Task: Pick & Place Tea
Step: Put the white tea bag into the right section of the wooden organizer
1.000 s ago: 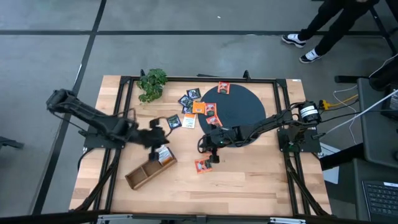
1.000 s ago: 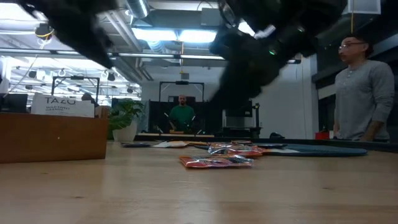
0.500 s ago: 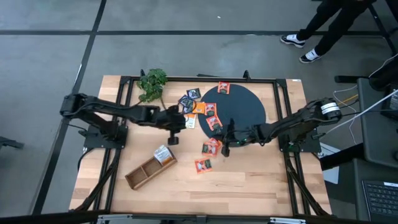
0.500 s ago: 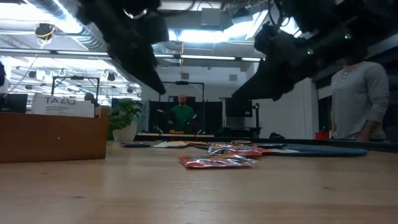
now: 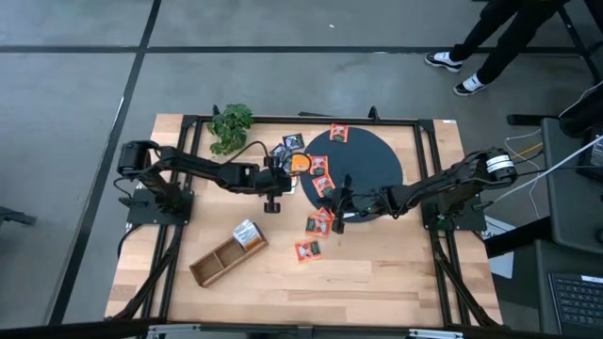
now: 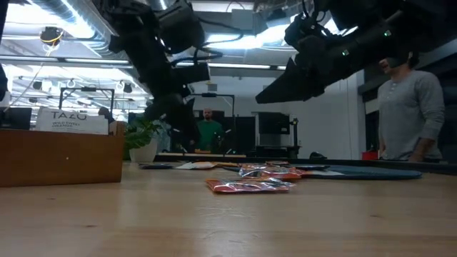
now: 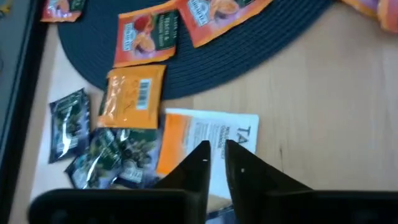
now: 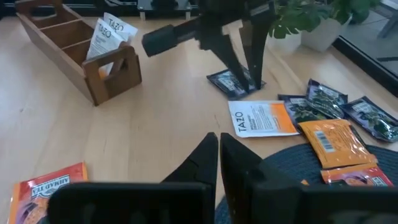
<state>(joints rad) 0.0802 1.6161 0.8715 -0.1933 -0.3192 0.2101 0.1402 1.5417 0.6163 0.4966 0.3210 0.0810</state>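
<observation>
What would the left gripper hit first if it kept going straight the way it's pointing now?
Probably the white-and-orange sachet lying directly ahead of the left gripper, just off the dark mat. Its narrow-gapped fingertips point right at it, though how far above it they are is unclear.

table (image 5: 377, 273): pale wood, smooth, matt | disc (image 5: 372, 160): dark woven cloth, ribbed, matt | sachets (image 7: 134, 96) beside disc: crinkled foil, glossy; white one (image 8: 261, 118): paper, matt | tray (image 8: 68, 46): brown wood | grippers (image 7: 214, 155): black matt plastic
</observation>
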